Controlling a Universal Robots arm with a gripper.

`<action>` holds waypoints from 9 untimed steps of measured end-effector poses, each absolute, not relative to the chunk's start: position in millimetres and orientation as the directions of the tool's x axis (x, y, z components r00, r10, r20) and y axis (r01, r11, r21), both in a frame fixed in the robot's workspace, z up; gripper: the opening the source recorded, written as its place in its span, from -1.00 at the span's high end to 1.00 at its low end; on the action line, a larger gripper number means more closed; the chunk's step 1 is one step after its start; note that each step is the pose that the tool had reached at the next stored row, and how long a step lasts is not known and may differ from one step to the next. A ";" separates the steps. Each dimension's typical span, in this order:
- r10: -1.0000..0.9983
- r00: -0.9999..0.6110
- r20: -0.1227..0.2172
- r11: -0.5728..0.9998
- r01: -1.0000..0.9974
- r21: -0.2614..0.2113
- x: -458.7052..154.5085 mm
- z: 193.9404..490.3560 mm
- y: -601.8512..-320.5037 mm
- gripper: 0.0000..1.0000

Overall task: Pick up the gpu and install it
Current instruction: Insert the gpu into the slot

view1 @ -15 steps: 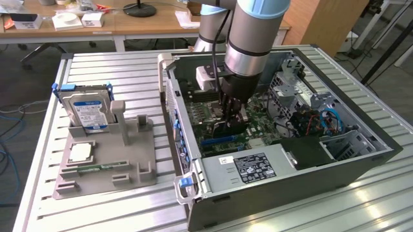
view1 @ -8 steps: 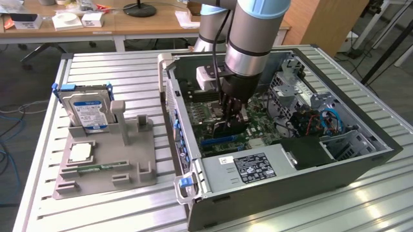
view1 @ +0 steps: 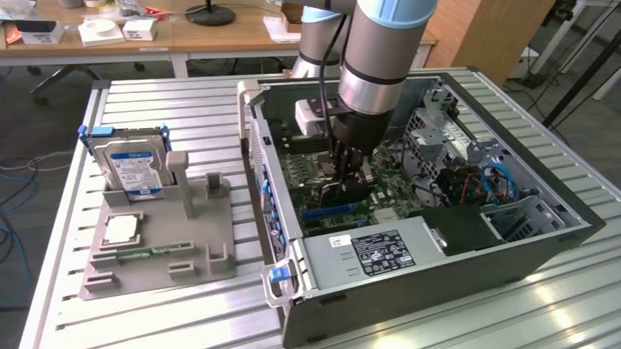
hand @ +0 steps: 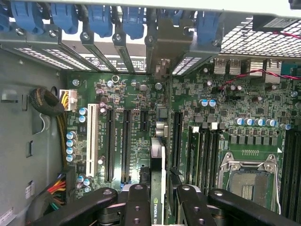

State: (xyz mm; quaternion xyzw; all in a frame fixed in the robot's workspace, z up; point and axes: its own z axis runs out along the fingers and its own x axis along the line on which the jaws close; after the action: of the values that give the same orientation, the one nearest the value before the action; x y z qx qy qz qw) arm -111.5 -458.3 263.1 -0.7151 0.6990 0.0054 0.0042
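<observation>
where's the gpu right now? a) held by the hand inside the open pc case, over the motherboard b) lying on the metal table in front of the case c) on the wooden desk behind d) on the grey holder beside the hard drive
a: the hand grips the gpu edge-on inside the pc case, above the motherboard; the wrist view shows the card between its fingers.

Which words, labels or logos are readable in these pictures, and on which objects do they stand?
Green logo on the gpu edge: a mark, letters not readable.
Hard drive blue label: too small.
Power supply sticker: too blurred.
Motherboard white slot print: too small.
</observation>
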 end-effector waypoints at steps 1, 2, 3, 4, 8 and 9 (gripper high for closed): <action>-1.000 0.022 -0.014 -0.022 -1.000 0.002 -111.5 263.1 -458.3 0.47; -1.000 0.022 -0.014 -0.022 -1.000 0.002 -111.5 263.1 -458.3 0.47; -1.000 0.022 -0.014 -0.022 -1.000 0.001 -111.5 263.1 -458.3 0.47; -1.000 0.022 -0.014 -0.022 -1.000 0.002 -111.5 263.1 -458.3 0.47; -1.000 0.010 -0.014 -0.010 -1.000 0.002 -111.5 263.1 -458.3 0.47; -1.000 0.010 -0.014 -0.010 -1.000 0.002 -111.5 263.1 -458.3 0.47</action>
State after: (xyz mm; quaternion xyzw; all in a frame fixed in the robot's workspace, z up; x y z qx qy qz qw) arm -111.5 -458.3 263.1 -0.7105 0.7036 0.0054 0.0042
